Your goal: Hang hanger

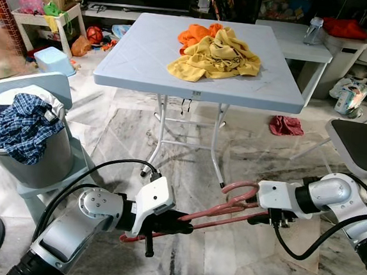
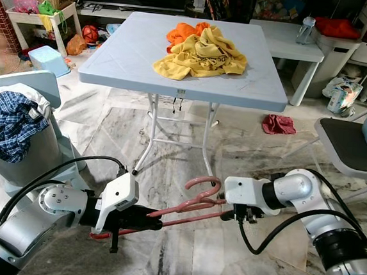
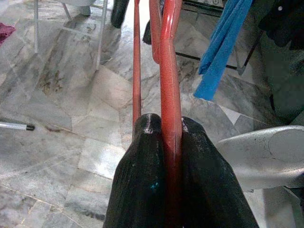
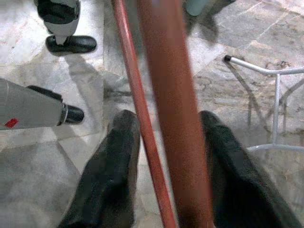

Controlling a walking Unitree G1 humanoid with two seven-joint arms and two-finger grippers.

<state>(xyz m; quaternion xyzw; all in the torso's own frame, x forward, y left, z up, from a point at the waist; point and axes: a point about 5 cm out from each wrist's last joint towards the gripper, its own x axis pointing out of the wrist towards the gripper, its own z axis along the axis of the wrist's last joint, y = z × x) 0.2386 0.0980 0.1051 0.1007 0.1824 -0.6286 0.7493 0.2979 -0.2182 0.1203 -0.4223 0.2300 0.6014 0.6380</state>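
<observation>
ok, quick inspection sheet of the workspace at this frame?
Surface: grey folding table carrying a yellow garment and an orange garment; marble floor below.
Job's things: pink hanger held a little above table height between both arms.
Clutter: laundry basket with a plaid shirt; red cloth on the floor.
Grippers: left gripper shut on the hanger; right gripper open, fingers either side of the hanger.
Cables: black cable looping off the left arm.
Surroundings: chair on the right, toys and shelves behind.
</observation>
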